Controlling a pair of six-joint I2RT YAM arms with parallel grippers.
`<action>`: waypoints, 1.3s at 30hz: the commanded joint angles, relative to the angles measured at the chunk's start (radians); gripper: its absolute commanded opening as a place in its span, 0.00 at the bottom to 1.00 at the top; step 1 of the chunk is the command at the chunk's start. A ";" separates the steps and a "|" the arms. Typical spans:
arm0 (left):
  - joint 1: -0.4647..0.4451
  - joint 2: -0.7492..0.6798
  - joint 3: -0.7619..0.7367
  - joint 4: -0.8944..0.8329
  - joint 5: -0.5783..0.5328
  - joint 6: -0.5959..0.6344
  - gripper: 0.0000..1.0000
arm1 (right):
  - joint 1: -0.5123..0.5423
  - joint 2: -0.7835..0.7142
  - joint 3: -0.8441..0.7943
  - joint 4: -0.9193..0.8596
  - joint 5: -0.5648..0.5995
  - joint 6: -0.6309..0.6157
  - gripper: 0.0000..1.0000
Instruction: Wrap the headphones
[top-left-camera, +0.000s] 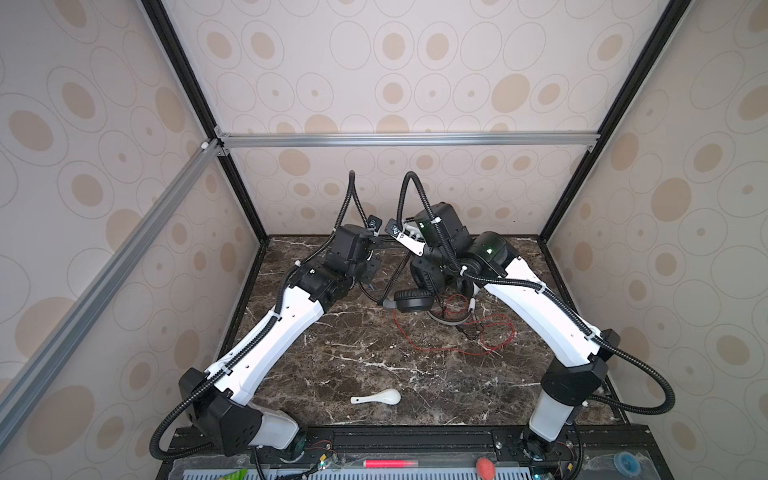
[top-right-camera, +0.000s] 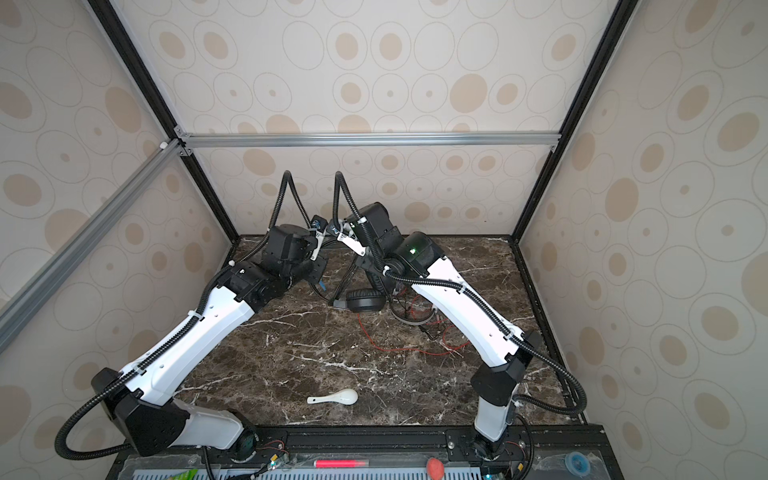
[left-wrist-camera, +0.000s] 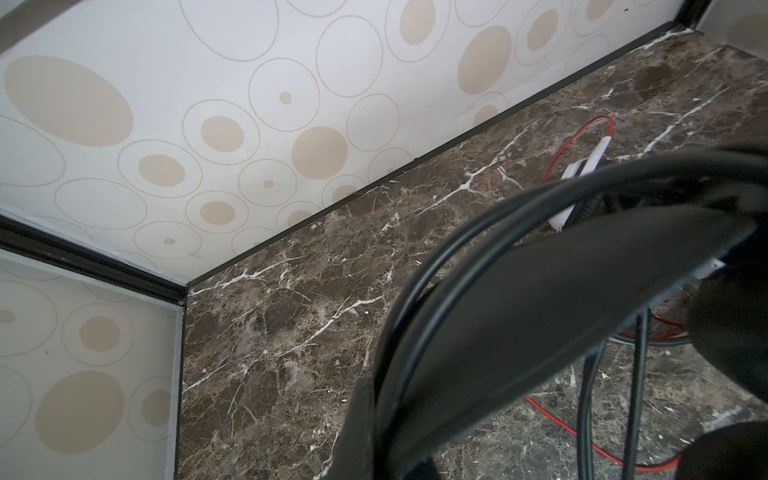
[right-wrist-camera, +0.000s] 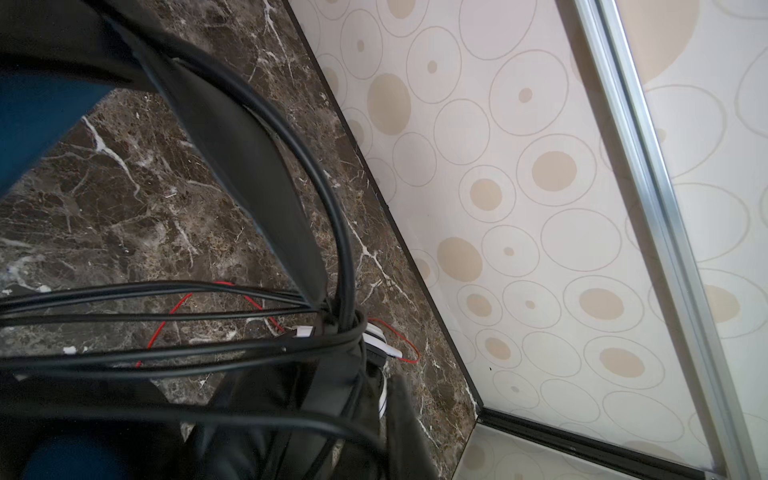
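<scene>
In both top views your arms meet at upper centre of the table (top-left-camera: 332, 365). The left gripper (top-left-camera: 366, 272) and right gripper (top-left-camera: 423, 259) have their jaws pressed together at the black headset (top-left-camera: 426, 275), its band up above the marble; the contact itself is hidden. Just below lies the white headset (top-left-camera: 411, 301), its red cord (top-left-camera: 453, 351) sprawled loose to the lower right. The spoon (top-left-camera: 376, 398) sits well apart at bottom centre

In the left wrist view the black band fills the lower right, with the black cord (left-wrist-camera: 446, 245) running along its edge. I cannot tell whether you pinch band or cord

In the right wrist view several turns bunch at lower centre, and strands run taut to the left. My worry is that they slide off if either grip eases, or that the red cord beneath snags and drags the white headset along
</scene>
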 joint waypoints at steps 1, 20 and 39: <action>-0.002 -0.047 -0.024 -0.025 0.059 0.058 0.00 | -0.028 -0.054 -0.019 0.038 0.054 0.035 0.06; 0.000 -0.107 -0.062 0.014 0.192 0.083 0.00 | -0.054 -0.104 -0.139 0.044 0.034 0.084 0.18; 0.025 -0.070 0.079 -0.060 0.239 -0.058 0.00 | -0.258 -0.231 -0.300 0.202 -0.190 0.368 0.58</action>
